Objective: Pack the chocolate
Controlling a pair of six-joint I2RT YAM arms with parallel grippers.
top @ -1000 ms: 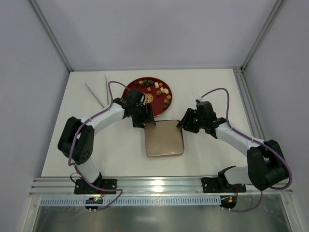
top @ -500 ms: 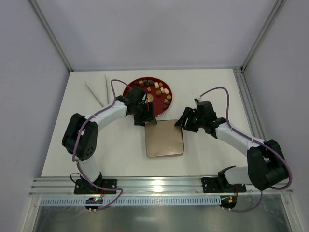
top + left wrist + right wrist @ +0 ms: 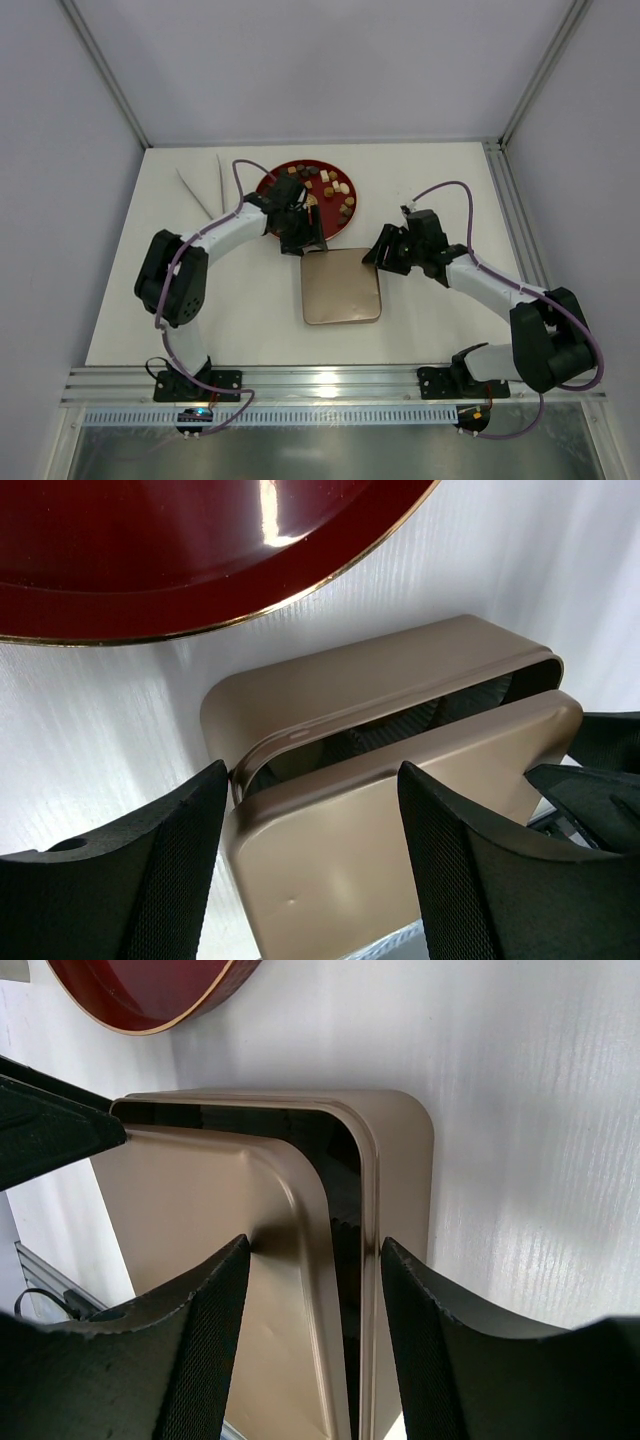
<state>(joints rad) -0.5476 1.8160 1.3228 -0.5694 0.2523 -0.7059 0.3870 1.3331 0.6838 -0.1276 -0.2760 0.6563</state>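
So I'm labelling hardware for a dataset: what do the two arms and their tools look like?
Both arms, left arm and right arm, have white links, chunky black joints and a looping purple cable. Each tool, left and right, is black, with two broad fingers faced in fine mesh-textured padding.

Gold-tan box (image 3: 341, 286), dark red gold-rimmed plate (image 3: 275, 183), brown, tan and cream chocolate (image 3: 334, 187).

White table (image 3: 430, 190) enclosed by plain grey walls (image 3: 330, 70).
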